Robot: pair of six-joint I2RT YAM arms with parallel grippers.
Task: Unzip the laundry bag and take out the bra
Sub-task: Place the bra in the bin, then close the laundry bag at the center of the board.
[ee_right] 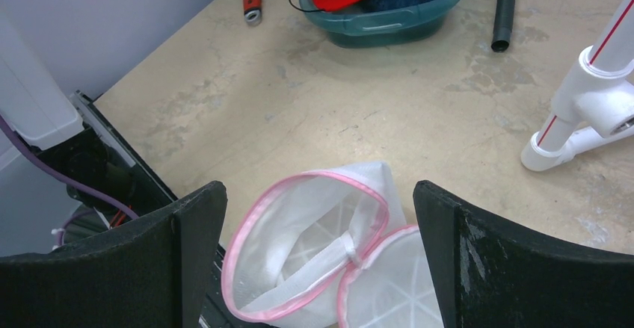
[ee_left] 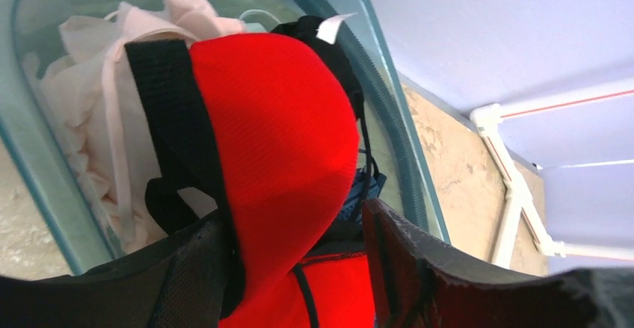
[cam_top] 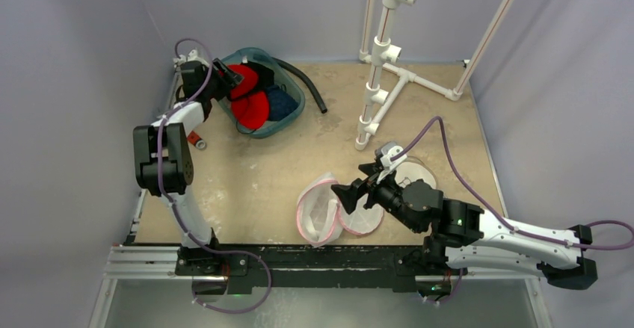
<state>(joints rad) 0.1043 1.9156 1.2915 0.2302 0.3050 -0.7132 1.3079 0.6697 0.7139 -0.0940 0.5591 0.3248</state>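
Note:
The red bra (cam_top: 250, 104) with black trim lies in the teal basin (cam_top: 297, 113) at the back left. My left gripper (cam_top: 228, 81) is over the basin, its jaws apart. In the left wrist view one red cup (ee_left: 277, 119) sits between the fingers (ee_left: 187, 268), with a small gap to the right one. The white mesh laundry bag (cam_top: 320, 208) with pink trim lies near the front, unzipped, its mouth gaping and its round flap laid aside. My right gripper (cam_top: 357, 182) hovers open well above it, and the bag (ee_right: 306, 246) shows between its fingers.
The basin also holds pale pink cloth (ee_left: 90, 104) and blue cloth (cam_top: 282, 102). A black hose (cam_top: 308, 81) lies beside the basin. A white PVC rack (cam_top: 381, 66) stands at the back right. A red-handled tool (cam_top: 197, 139) lies by the left arm.

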